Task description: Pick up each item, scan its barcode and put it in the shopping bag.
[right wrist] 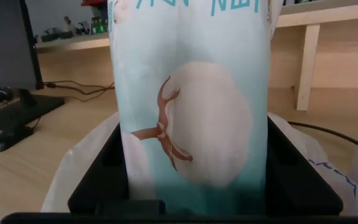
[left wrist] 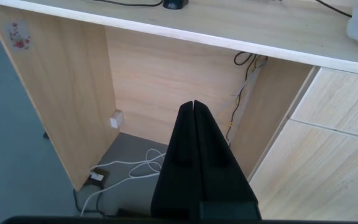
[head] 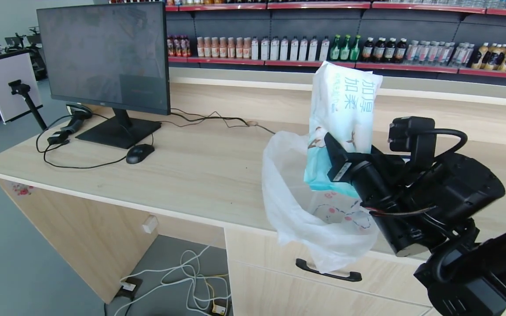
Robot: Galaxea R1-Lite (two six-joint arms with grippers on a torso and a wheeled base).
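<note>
My right gripper (head: 338,151) is shut on a tall white and teal tissue pack (head: 343,118), held upright over the mouth of the clear plastic shopping bag (head: 297,206) on the counter's front right. In the right wrist view the pack (right wrist: 194,106) stands between the black fingers (right wrist: 101,174), with the bag (right wrist: 73,180) below. A barcode scanner (head: 75,118) lies left of the monitor base. My left gripper (left wrist: 193,134) is shut and empty, low in front of the open space under the counter.
A monitor (head: 103,57), mouse (head: 139,153) and loose cables (head: 209,118) sit on the wooden counter (head: 200,166). A raised ledge runs behind, with shelves of bottles (head: 305,48) beyond. A drawer handle (head: 327,272) sits under the bag. Cables (left wrist: 129,174) lie on the floor.
</note>
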